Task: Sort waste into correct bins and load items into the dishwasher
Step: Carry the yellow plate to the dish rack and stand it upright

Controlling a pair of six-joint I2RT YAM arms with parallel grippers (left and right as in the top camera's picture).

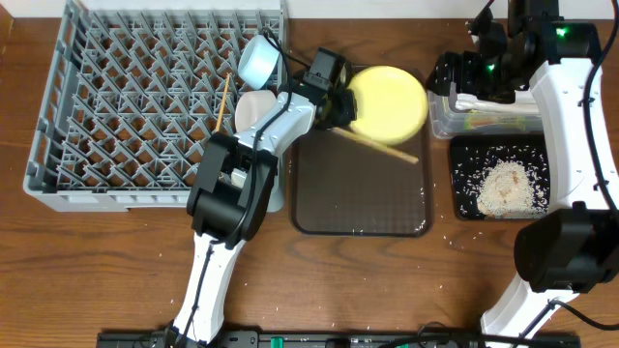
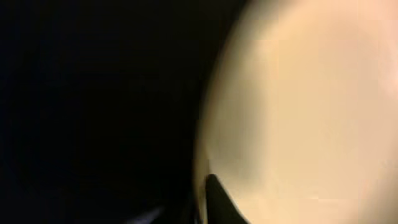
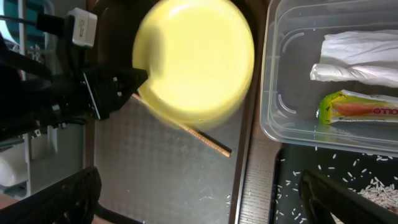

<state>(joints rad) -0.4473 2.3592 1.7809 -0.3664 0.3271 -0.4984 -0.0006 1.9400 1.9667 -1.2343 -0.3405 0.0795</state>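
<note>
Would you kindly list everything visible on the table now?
dish rack: one, grey, table's left
blue bowl: one, light blue, rack's right side
white bowl: one, white, rack, beside left arm
chopsticks: two, wooden, one in rack, other under plate
plate: one, yellow, serving tray's far end
serving tray: one, dark brown, centre
tub: one, clear, far right
napkin: one, white, in tub
wrapper: one, yellow-green, in tub
black tray: one, black, near right
rice: scattered, white, black tray
left gripper: shut on plate's rim
right gripper: open, above tub

The left wrist view shows only a blurred plate (image 2: 298, 106) against blackness. In the right wrist view, one chopstick (image 3: 208, 140) lies partly under it; the picture's edge cuts off the tub (image 3: 292, 74).
</note>
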